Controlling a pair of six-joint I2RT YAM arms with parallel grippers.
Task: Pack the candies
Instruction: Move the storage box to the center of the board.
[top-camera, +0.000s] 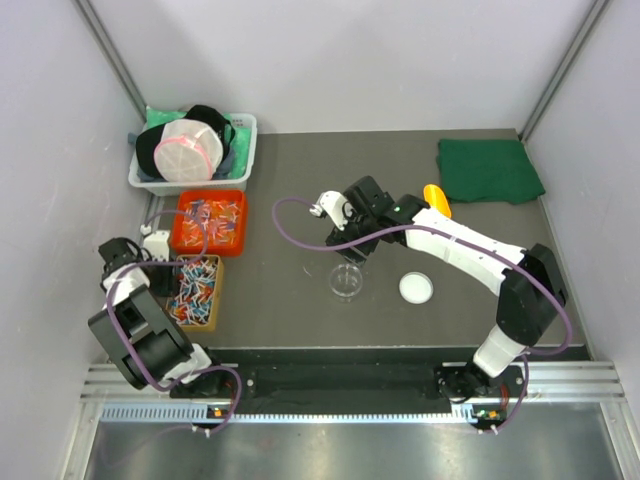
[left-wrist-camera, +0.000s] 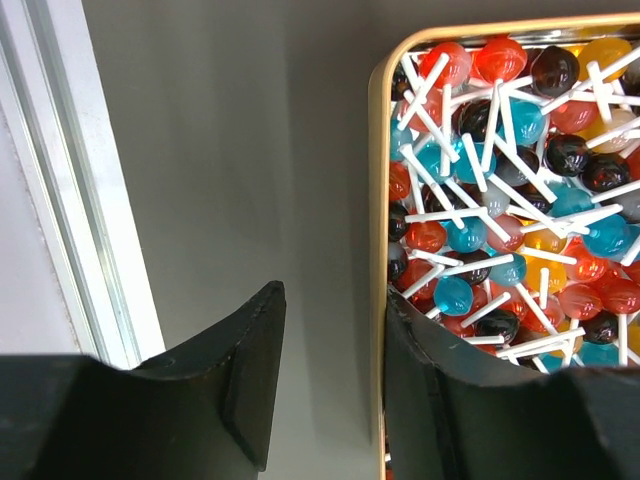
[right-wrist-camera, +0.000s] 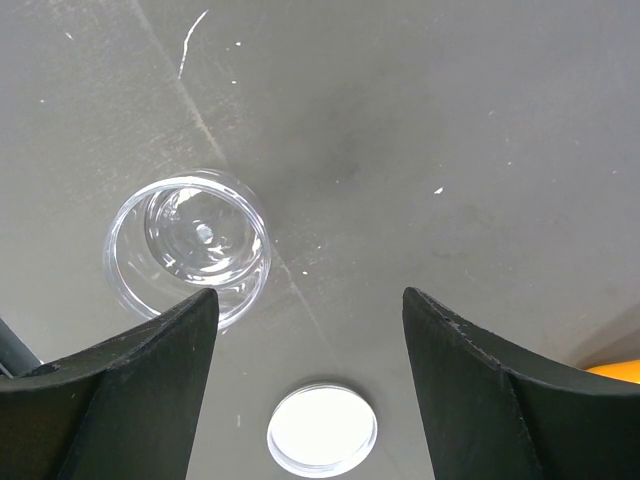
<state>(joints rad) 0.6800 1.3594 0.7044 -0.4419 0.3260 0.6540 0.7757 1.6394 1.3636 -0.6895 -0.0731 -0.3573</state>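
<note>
The candies are lollipops with white sticks in an orange tray at the left. Just in front, a wood-rimmed tray holds more lollipops with white sticks. My left gripper is open and empty, low over the mat at that tray's left rim. My right gripper is open and empty above the mat, over a clear empty jar and its white lid. An orange scoop lies behind the right arm.
A white basket with black caps and a pink-rimmed mesh item stands at the back left. A folded green cloth lies at the back right. A metal rail runs along the mat's left edge. Walls close in both sides.
</note>
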